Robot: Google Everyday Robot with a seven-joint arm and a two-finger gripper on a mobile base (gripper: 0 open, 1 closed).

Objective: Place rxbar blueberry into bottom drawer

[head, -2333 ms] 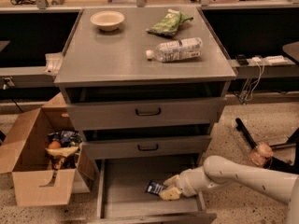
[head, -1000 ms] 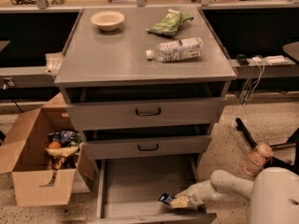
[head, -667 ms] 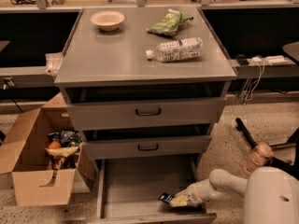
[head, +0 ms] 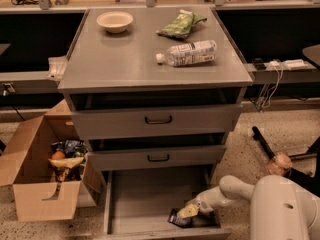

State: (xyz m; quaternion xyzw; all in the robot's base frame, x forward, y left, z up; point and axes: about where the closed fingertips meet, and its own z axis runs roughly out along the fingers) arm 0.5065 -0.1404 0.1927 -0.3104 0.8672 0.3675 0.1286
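The bottom drawer (head: 145, 194) is pulled open below two shut grey drawers with black handles. The rxbar blueberry (head: 176, 219), a dark navy wrapper, lies at the drawer's front right, on or just above the floor. My gripper (head: 189, 212) reaches in from the right over the drawer's right side, with its pale fingertips right at the bar's right end. My white arm (head: 235, 190) and body fill the lower right corner.
On the cabinet top (head: 120, 59) stand a cream bowl (head: 115, 20), a green snack bag (head: 180, 25) and a clear plastic bottle (head: 189, 53) lying on its side. An open cardboard box (head: 37, 176) with items stands left of the drawers.
The gripper has moved the bar from the drawer's middle right down to its front right. In the last second it has barely moved.
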